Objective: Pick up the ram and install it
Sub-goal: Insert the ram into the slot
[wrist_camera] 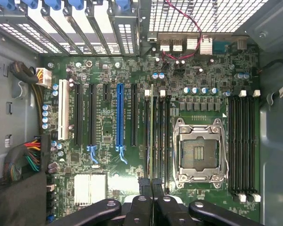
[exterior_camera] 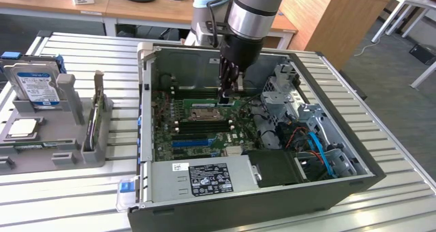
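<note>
The black two-fingered gripper (wrist_camera: 152,186) on the silver-and-black arm has its fingers pressed together, and the ram is held between them. Held that way they make one blunt tip, which I judge is grasping rather than pushing down. The tip hangs over the near end of a bank of long black memory slots (wrist_camera: 161,141).

The ram (wrist_camera: 153,136), a thin grey-green circuit-board stick seen edge-on, runs straight away from the fingertips along the second slot from the blue one. It stands on its long edge, as the slot requires. It looks carried rather than seated, though I cannot tell whether the end latches are open.

Just beside the bank lies the square silver metal processor socket (wrist_camera: 198,153), open and bare. On the bank's other side is the long blue plastic expansion slot (wrist_camera: 120,117).

The black steel computer case (exterior_camera: 238,211) lies on its side so the green motherboard faces up to the arm. A grey boxed power supply with a black label (exterior_camera: 204,176) fills the case's near end in the exterior view.

Well apart, on the white slatted table (exterior_camera: 395,150) towards the exterior view's left, a grey plastic parts rack (exterior_camera: 65,94) props a blue-labelled hard drive (exterior_camera: 34,86) upright for easy reach
</note>
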Robot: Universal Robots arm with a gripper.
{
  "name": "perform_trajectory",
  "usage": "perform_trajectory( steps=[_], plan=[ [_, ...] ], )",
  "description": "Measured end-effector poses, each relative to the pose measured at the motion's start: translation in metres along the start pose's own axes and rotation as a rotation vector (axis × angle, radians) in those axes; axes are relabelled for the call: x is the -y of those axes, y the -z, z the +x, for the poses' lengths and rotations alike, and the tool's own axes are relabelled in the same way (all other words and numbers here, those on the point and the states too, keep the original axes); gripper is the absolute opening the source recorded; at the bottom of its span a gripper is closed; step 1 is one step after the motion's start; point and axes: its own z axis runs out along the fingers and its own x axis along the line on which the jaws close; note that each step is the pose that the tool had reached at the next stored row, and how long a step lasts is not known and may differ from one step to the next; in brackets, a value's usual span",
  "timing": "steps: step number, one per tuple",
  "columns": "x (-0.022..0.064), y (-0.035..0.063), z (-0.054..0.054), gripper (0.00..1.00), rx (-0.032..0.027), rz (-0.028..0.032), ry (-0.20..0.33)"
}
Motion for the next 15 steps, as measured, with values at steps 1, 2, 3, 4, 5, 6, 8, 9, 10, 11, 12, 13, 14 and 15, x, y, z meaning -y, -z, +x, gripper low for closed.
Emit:
perform_trajectory(
  steps=[1, 2, 3, 4, 5, 6, 8, 9, 10, 11, 12, 13, 14, 15],
  plan=[
    [0.0000, -0.0012, 0.000, 0.12, 0.0000, 0.0000, 0.000],
    [0.0001, -0.0024, 0.000, 0.12, 0.0001, 0.0001, 0.000],
    [0.0001, -0.0035, 0.000, 0.12, 0.0002, 0.0001, 0.000],
    [0.0002, -0.0046, 0.000, 0.12, 0.0001, 0.0001, 0.000],
    [0.0002, -0.0058, 0.000, 0.12, 0.0001, 0.0001, 0.000],
    [0.0002, -0.0071, 0.000, 0.12, 0.0001, 0.0001, 0.000],
    [0.0004, -0.0102, 0.000, 0.12, 0.0000, 0.0001, 0.000],
    [0.0004, -0.0118, 0.000, 0.12, 0.0001, 0.0001, 0.000],
    [0.0005, -0.0133, 0.000, 0.12, 0.0002, 0.0001, 0.000],
    [0.0005, -0.0148, 0.000, 0.12, 0.0001, 0.0001, 0.000],
    [0.0006, -0.0162, 0.000, 0.12, 0.0001, 0.0001, 0.000],
    [0.0007, -0.0175, 0.000, 0.12, 0.0001, 0.0001, 0.000],
    [0.0007, -0.0188, 0.000, 0.12, 0.0000, 0.0001, 0.000],
    [0.0007, -0.0200, 0.000, 0.12, 0.0000, 0.0001, 0.000]
  ],
)
